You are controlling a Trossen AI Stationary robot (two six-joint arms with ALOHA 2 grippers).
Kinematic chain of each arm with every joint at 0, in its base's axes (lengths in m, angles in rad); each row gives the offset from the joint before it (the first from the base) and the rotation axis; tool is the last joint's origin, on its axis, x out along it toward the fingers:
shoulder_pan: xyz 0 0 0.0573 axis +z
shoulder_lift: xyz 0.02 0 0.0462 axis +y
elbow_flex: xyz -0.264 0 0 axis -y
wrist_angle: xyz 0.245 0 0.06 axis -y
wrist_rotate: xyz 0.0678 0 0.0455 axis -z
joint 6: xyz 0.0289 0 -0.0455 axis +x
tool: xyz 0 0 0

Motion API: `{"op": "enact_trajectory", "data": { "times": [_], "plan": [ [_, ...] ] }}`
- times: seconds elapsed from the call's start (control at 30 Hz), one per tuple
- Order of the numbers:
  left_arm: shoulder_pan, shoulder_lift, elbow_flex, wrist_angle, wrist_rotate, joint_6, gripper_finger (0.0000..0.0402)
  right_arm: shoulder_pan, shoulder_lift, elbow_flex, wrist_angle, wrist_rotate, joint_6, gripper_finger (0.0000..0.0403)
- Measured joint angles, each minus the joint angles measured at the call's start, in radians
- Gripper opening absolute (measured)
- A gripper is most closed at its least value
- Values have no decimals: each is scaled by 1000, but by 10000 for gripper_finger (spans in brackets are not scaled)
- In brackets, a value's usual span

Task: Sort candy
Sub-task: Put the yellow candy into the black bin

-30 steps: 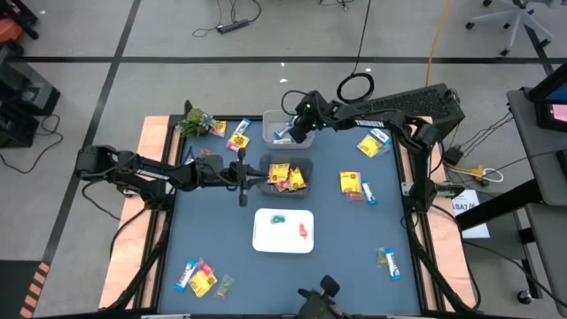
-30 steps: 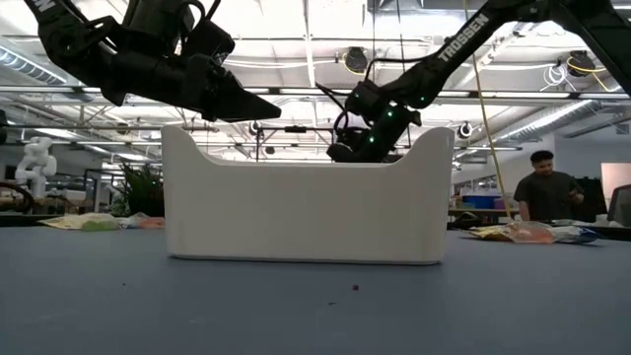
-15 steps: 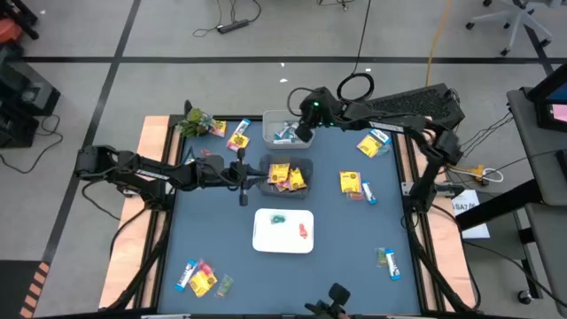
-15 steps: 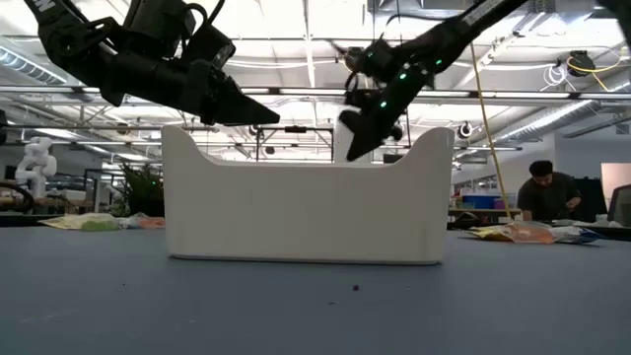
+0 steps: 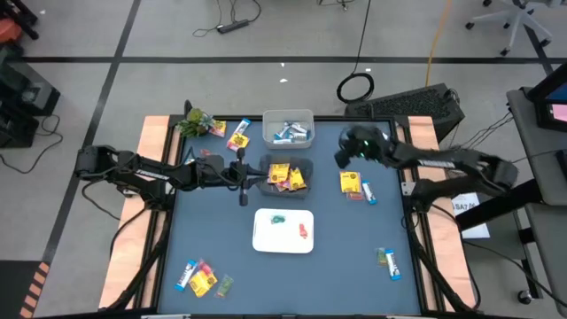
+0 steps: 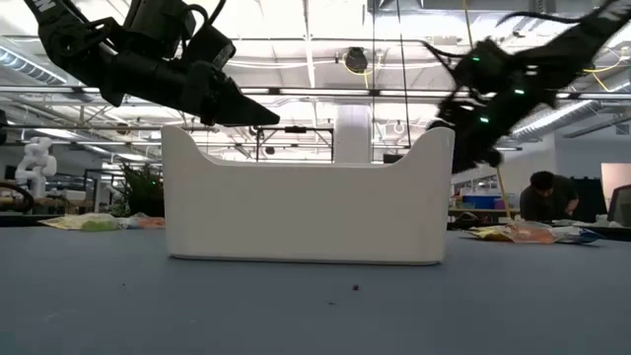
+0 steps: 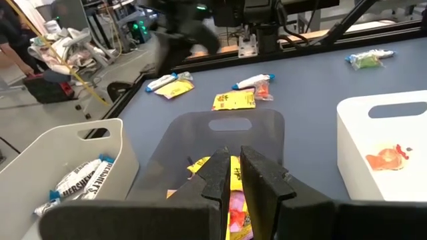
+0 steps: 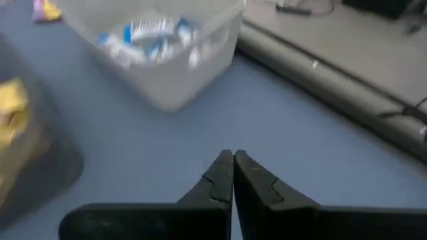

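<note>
Right of the clear bin [image 5: 288, 127], the right pincer [image 5: 340, 157] hangs closed and empty, free for loose candy [image 5: 350, 182]; the left pincer [image 5: 259, 176], nearly closed, hovers at the grey tray [image 5: 285, 165].

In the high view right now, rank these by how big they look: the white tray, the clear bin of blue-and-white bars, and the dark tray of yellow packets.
1. White tray, clearly the largest.
2. Clear bin and dark tray: they look about alike, so I won't rank one above the other.

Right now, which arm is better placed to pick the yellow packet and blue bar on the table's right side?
Probably the right: its shut, empty pincer hangs beside the yellow square packet and blue-and-white bar; the left pincer sits over the grey tray.
</note>
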Motion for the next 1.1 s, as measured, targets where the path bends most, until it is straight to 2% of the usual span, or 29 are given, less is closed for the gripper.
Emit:
{"op": "enact_trajectory", "data": {
  "times": [0.17, 0.3, 0.4, 0.63, 0.77, 0.87, 1.1],
  "plan": [
    [0, 0, 0, 0, -7, 0, 45, 50, -142, -127, -89, 17, 113, 0],
    [0, 0, 0, 0, -8, 0, 45, 44, -184, -151, -199, 165, 214, 6],
    [0, 0, 0, 1, -8, 0, 45, 6, -170, -151, -238, 266, 223, 32],
    [0, 0, 0, 1, -9, 0, 45, -144, -92, -151, -177, 252, 167, 147],
    [0, 0, 0, 1, -9, 0, 45, -234, -16, -151, -96, 163, 98, 199],
    [0, 0, 0, 1, -9, 0, 45, -284, 50, -129, -68, 109, 90, 212],
    [0, 0, 0, 0, -10, 0, 45, -268, 164, -20, -219, 178, 158, 191]
  ]
}}
